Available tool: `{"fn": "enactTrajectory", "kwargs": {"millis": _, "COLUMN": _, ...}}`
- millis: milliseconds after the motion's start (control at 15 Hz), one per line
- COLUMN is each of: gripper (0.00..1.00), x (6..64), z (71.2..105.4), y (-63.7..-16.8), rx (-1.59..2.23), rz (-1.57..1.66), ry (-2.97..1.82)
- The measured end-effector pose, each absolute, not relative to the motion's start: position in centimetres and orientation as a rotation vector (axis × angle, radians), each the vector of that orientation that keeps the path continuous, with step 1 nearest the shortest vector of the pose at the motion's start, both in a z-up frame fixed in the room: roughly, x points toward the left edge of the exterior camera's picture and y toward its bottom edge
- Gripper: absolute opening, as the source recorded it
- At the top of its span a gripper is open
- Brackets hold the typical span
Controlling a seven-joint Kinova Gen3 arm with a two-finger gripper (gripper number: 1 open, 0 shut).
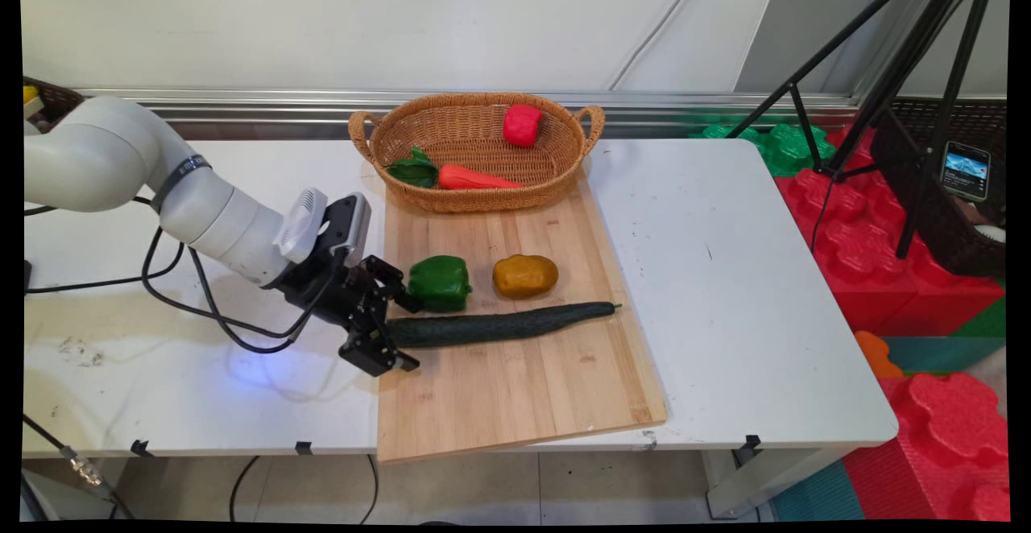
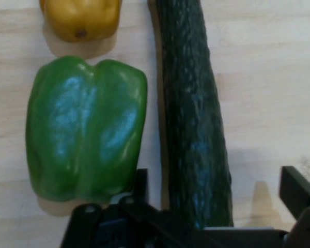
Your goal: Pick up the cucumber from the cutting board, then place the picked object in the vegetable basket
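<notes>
claw: open, fingers either side of the cucumber end, seemingly not clamped | cucumber lies on the cutting board | green pepper just beside | not lifted

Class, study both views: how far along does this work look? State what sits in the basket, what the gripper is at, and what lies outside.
In the basket: a red pepper, a carrot and a green leafy piece. In hand: the open gripper straddles one end of the cucumber, not closed on it. Outside, on the cutting board: cucumber, green pepper, yellow vegetable.
</notes>
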State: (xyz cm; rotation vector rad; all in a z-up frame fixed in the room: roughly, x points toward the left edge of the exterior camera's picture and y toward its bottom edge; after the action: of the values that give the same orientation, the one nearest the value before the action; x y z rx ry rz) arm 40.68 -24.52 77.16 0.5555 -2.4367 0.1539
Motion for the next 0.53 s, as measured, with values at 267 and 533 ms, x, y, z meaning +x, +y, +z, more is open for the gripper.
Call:
{"fn": "enactTrajectory", "kwargs": {"millis": 267, "gripper": 0.00, "x": 40.41, "z": 76.95, "y": -24.77, "rx": 0.563, "rz": 0.157, "ry": -2.423}}
{"fn": "enactTrajectory", "kwargs": {"millis": 533, "gripper": 0.00, "x": 40.30, "z": 76.91, "y": -24.77, "rx": 0.561, "rz": 0.148, "ry": -2.416}}
